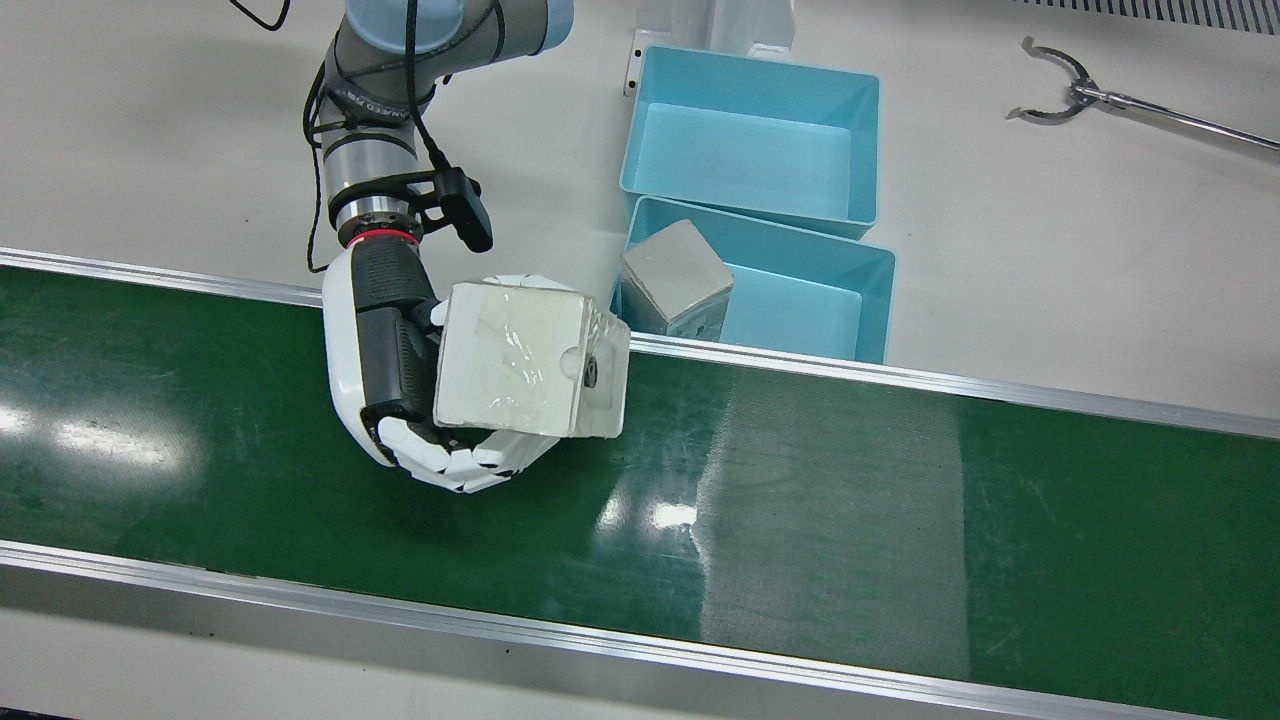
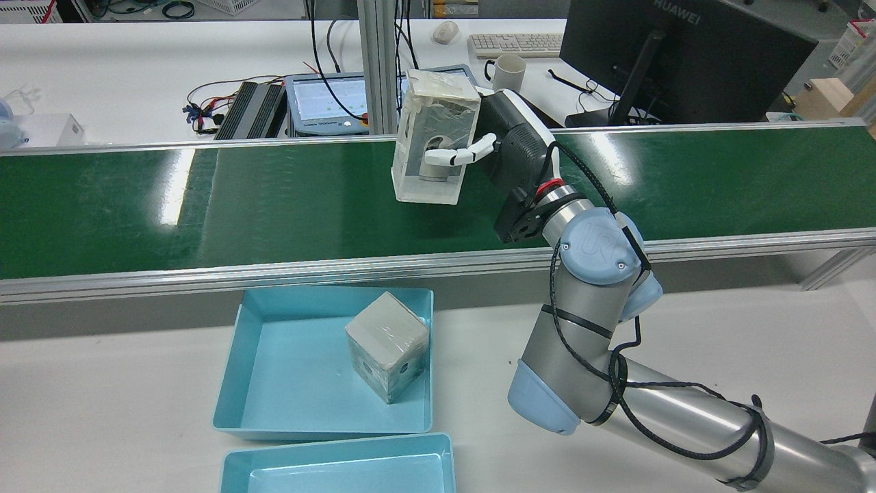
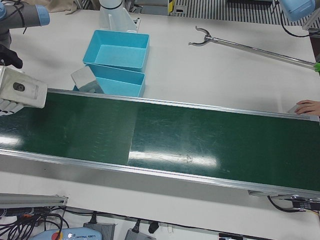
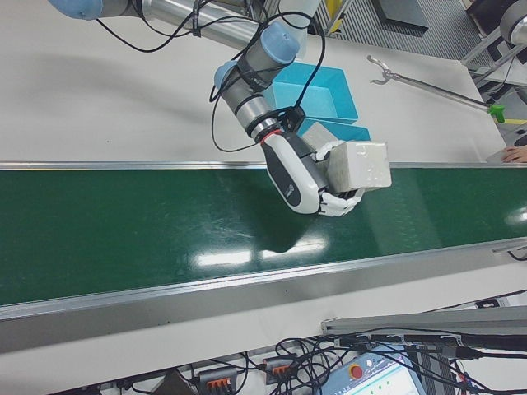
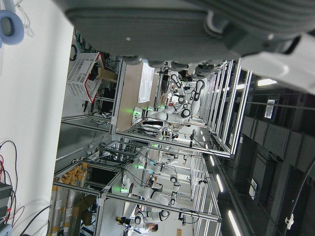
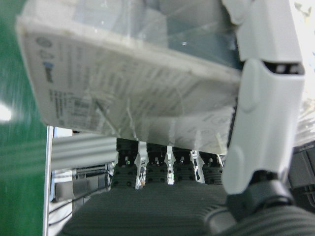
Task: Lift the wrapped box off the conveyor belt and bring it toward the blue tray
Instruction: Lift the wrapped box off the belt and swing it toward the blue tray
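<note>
The right hand (image 1: pixel 400 370) holds the wrapped box (image 1: pixel 525 360) up over the belt (image 1: pixel 800 500); two trays (image 1: pixel 790 290) sit on the bench (image 1: pixel 1050 250) just behind it, the nearer holding a cube (image 1: pixel 675 278).

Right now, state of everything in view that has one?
right hand: shut on wrapped box
wrapped box: lifted above conveyor belt
near blue tray: holds grey box, tilted
far blue tray: empty
left hand: not visible
</note>
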{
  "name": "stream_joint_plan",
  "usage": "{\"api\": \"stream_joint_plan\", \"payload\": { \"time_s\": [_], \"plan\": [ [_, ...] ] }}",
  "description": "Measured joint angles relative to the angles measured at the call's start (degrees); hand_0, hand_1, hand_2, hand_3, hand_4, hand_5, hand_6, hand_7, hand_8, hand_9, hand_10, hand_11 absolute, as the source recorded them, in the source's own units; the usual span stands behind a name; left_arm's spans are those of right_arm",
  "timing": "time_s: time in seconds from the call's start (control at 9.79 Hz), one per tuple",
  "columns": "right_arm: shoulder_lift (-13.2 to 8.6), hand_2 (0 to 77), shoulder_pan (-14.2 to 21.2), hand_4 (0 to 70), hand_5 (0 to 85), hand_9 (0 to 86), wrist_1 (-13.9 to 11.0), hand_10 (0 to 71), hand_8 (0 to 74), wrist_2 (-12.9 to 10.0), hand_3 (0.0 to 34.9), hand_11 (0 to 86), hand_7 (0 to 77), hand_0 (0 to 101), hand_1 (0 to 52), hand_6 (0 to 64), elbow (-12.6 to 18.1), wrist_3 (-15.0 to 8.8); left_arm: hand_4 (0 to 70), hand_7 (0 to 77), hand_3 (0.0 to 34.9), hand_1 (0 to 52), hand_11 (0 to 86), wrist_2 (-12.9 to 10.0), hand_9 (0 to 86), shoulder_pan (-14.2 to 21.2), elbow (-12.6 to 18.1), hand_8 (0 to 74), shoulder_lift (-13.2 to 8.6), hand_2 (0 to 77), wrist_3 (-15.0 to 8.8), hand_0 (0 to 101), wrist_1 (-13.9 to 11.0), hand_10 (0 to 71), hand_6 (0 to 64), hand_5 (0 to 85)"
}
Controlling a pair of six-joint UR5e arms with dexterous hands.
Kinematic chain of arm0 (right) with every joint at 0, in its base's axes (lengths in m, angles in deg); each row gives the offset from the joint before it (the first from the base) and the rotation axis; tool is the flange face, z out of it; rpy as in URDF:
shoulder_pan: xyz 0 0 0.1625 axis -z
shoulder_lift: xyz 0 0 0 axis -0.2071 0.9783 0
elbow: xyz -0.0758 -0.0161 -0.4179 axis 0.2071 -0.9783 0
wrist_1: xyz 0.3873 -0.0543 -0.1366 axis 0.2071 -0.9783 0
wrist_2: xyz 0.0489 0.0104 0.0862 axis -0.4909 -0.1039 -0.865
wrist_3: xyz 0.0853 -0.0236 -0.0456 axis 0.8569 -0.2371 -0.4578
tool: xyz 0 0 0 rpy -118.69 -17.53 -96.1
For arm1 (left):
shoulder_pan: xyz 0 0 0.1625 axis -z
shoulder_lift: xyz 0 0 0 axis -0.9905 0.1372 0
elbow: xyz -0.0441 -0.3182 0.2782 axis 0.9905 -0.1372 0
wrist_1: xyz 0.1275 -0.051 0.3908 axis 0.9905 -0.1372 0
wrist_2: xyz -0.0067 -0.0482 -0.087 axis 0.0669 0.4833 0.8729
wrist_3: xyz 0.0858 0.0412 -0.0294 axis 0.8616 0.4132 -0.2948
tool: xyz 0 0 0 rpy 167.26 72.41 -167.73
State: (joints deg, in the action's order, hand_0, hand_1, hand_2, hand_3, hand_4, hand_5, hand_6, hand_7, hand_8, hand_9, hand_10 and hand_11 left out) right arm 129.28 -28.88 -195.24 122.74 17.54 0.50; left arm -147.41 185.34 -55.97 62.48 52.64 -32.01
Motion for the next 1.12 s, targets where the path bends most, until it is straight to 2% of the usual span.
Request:
{"api": "stream_joint_plan", "payload": {
  "time_s": [0.2, 0.31, 0.41, 0.51, 0.61, 0.72, 0.82, 0.92, 1.02, 1.12],
  "plan": [
    [-1.6, 26.7, 4.5, 40.9, 38.7, 46.9, -1.9, 56.7, 51.3, -0.4, 0.0, 37.1, 45.8, 50, 13.1, 39.3, 3.8, -0.1, 0.0, 0.5, 0.0, 0.0, 0.5, 0.0, 0.5, 0.0, 0.0, 1.1, 0.0, 0.5, 0.0, 0, 0.0, 0.5, 0.5, 1.1],
    [-2.4, 26.7, 7.5, 40.9, 39.3, 49.6, -2.3, 60.0, 53.5, -1.3, 0.0, 39.3, 46.9, 49, 13.1, 40.4, 4.4, -0.6, 0.0, 0.5, 0.0, 0.0, 0.5, 0.0, 0.5, 0.0, 0.0, 1.1, 0.0, 1.1, 0.0, 0, 0.0, 0.5, 0.5, 1.1],
    [-3.1, 26.7, 10.2, 40.9, 41.5, 57.3, -2.4, 61.1, 57.8, -2.6, 0.0, 44.2, 52.4, 49, 13.1, 43.6, 4.6, -2.0, 0.0, 0.5, 0.0, 0.0, 0.5, 0.0, 0.5, 0.0, 0.0, 0.5, 0.0, 1.1, 0.0, 0, 0.0, 0.5, 0.5, 1.1],
    [-4.0, 26.7, 12.1, 40.9, 44.2, 57.3, -2.3, 60.5, 57.8, -3.5, 0.0, 51.8, 52.4, 49, 13.1, 43.6, 4.1, -3.5, 0.0, 0.5, 0.0, 0.0, 0.5, 0.0, 0.5, 0.0, 0.0, 1.1, 0.0, 1.1, 0.0, 0, 0.0, 0.5, 0.5, 1.1],
    [-5.3, 26.7, 13.3, 40.4, 46.9, 63.8, -2.2, 61.1, 60.0, -4.0, 0.0, 60.5, 56.2, 48, 13.1, 44.2, 2.8, -4.8, 0.0, 0.5, 0.0, 0.0, 0.5, 0.0, 0.5, 0.0, 0.0, 1.1, 0.0, 1.1, 0.0, 0, 0.0, 0.5, 0.5, 1.1],
    [-6.4, 33.8, 14.1, 40.4, 46.9, 73.6, -2.0, 62.7, 64.4, -4.2, 0.0, 75.8, 62.2, 48, 0.5, 44.7, 1.2, -5.4, 0.0, 0.5, 0.0, 0.0, 0.5, 0.0, 0.5, 0.0, 0.0, 1.1, 0.0, 1.1, 0.0, 0, 0.0, 0.5, 0.5, 1.1],
    [-7.4, 33.8, 14.7, 40.4, 46.9, 78.5, -1.4, 58.4, 69.3, -4.2, 0.0, 78.5, 67.1, 47, 0.5, 44.2, -0.5, -5.8, 0.0, 0.5, 0.0, 0.0, 0.5, 0.0, 0.5, 0.0, 0.0, 0.5, 0.0, 0.5, 0.0, 0, 0.0, 0.5, 0.5, 1.1],
    [-8.2, 33.8, 15.2, 40.4, 46.9, 81.8, 0.1, 43.1, 61.1, -3.9, 0.0, 78.0, 67.1, 48, 0.5, 44.2, -2.1, -6.0, 0.0, 0.5, 0.0, 0.0, 0.5, 0.0, 0.5, 0.0, 0.0, 0.5, 0.0, 1.1, 0.0, 0, 0.0, 0.5, 0.5, 1.1],
    [-8.8, 33.8, 15.8, 40.4, 46.9, 81.8, 1.9, 43.1, 61.1, -3.5, 0.0, 78.0, 67.1, 48, 0.5, 44.2, -3.6, -6.1, 0.0, 0.5, 0.0, 0.0, 0.5, 0.0, 0.5, 0.0, 0.0, 1.1, 0.0, 1.1, 0.0, 0, 0.0, 0.0, 0.5, 1.1],
    [-9.1, 33.8, 16.2, 38.7, 55.6, 80.7, 2.9, 33.3, 52.9, -2.9, 0.0, 45.8, 67.1, 50, 0.5, 44.2, -4.5, -6.2, 0.0, 0.5, 0.0, 0.0, 0.5, 0.0, 0.5, 0.0, 0.0, 1.1, 0.0, 0.5, 0.0, 0, 0.0, 0.5, 0.5, 1.1]
  ]
}}
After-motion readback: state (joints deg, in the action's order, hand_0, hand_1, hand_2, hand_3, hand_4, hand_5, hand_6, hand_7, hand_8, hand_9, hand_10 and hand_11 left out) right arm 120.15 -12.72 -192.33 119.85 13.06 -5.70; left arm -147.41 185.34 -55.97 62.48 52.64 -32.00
